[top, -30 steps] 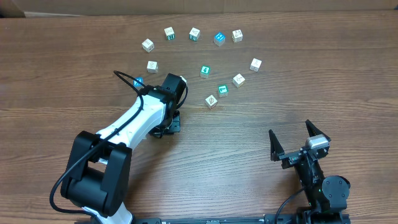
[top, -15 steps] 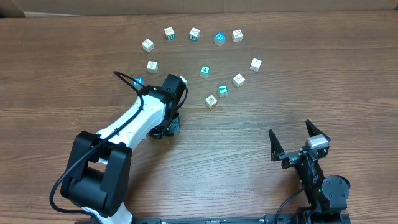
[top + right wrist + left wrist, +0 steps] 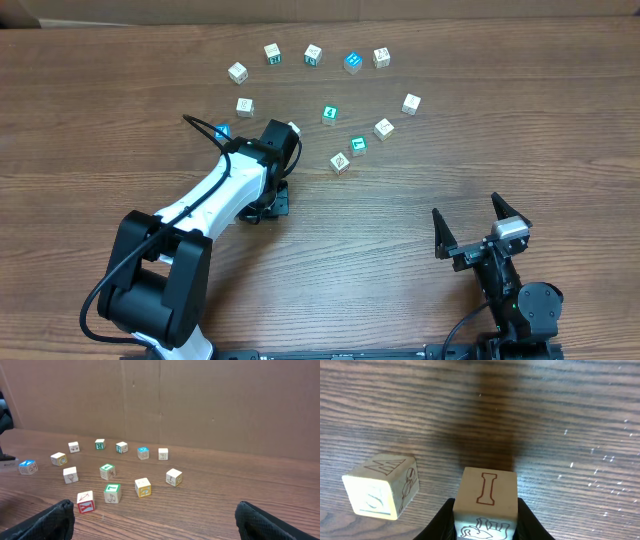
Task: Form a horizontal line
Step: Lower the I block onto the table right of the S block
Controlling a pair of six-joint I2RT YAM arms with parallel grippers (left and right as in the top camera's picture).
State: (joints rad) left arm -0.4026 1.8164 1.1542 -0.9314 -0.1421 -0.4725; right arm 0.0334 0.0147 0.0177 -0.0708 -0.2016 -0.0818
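1. Nothing has moved in the last moment. The left arm (image 3: 225,185) stays where it was, and every block on the desk (image 3: 450,130) sits in the same spot.
2. So the job is waiting in the middle of a step. One block is picked, but it is not put in its place yet.
3. I think there is no straight row yet. The small blocks lie spread out in a loose ring on the far side of the desk. The green block (image 3: 358,145) with a white mark sits inside that ring, apart from the ones near it.
4. The left claw (image 3: 485,516) is closed on a pale block (image 3: 487,491) with a red letter "I" on top. One finger presses on each side of it.
5. A second block (image 3: 380,487) with line drawings sits just beside the pale block, on the left in the wrist camera. The two do not touch.
6. I cannot tell if the pale block is up in the air or resting on the desk.
7. The right claw (image 3: 467,215) is open very wide. It holds nothing and touches nothing. It hangs on the near side of the desk, well apart from all the blocks.
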